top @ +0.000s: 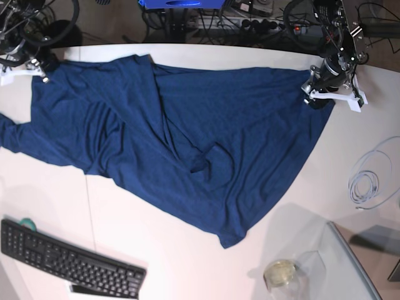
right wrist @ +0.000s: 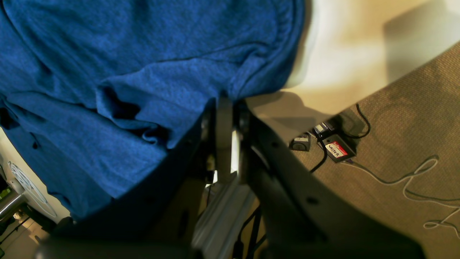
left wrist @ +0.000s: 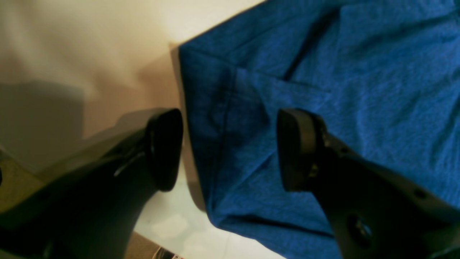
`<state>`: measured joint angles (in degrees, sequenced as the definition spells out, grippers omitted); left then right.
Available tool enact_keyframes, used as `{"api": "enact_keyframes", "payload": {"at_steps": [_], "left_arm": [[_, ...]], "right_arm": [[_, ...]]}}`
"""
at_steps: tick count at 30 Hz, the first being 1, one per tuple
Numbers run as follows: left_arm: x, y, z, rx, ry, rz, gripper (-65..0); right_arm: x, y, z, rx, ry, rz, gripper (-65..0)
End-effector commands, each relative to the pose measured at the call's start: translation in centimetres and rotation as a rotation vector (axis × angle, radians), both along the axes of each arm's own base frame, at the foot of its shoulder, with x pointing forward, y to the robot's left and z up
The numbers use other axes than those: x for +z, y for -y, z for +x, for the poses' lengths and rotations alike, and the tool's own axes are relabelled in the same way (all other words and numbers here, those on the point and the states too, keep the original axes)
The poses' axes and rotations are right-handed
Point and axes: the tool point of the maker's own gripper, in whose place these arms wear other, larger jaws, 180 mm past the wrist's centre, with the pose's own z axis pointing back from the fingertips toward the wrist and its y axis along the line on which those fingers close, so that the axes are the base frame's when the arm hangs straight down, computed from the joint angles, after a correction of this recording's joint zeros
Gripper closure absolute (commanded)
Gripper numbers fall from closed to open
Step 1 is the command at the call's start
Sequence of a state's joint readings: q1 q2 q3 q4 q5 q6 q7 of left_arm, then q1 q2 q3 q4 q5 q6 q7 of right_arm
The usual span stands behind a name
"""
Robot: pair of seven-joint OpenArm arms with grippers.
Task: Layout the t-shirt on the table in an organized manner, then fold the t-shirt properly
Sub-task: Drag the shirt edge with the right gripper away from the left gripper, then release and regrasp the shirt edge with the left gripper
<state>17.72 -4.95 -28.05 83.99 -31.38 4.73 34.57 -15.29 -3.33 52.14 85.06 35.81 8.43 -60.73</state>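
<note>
Knit t-shirt (top: 187,144) lies skewed; my right claw (right wrist: 224,108) pinches its edge, left claw (left wrist: 230,149) gapes wide, empty. Pulling one-handed risks bunching it.

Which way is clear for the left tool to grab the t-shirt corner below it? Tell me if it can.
Probably yes. The left tool stands open right at the t-shirt corner, one finger over bare table, the other over cloth. Nothing lies between them.
</note>
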Motion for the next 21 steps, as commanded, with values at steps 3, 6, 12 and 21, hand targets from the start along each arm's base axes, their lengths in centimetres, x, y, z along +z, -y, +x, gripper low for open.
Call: {"api": "enact_keyframes", "payload": {"at_steps": [3,6,12,21], "left_arm": [[0.7,-0.7,0.4,0.007,0.018,0.022,-33.9],[0.8,-1.3,0.5,0.052,0.012,0.031,-22.9],[1.2,-1.3,1.3,0.056,0.025,0.032,-17.8],[2.5,0.0,2.8,0.014,0.008,-0.031,-17.9]], "right_arm": [[0.6,0.6,0.4,0.0,0.023,-0.017,0.0],[0.6,0.6,0.4,0.0,0.023,-0.017,0.0],[0.6,0.6,0.4,0.0,0.023,-0.017,0.0],[0.6,0.6,0.5,0.0,0.024,-0.015,0.0]]}}
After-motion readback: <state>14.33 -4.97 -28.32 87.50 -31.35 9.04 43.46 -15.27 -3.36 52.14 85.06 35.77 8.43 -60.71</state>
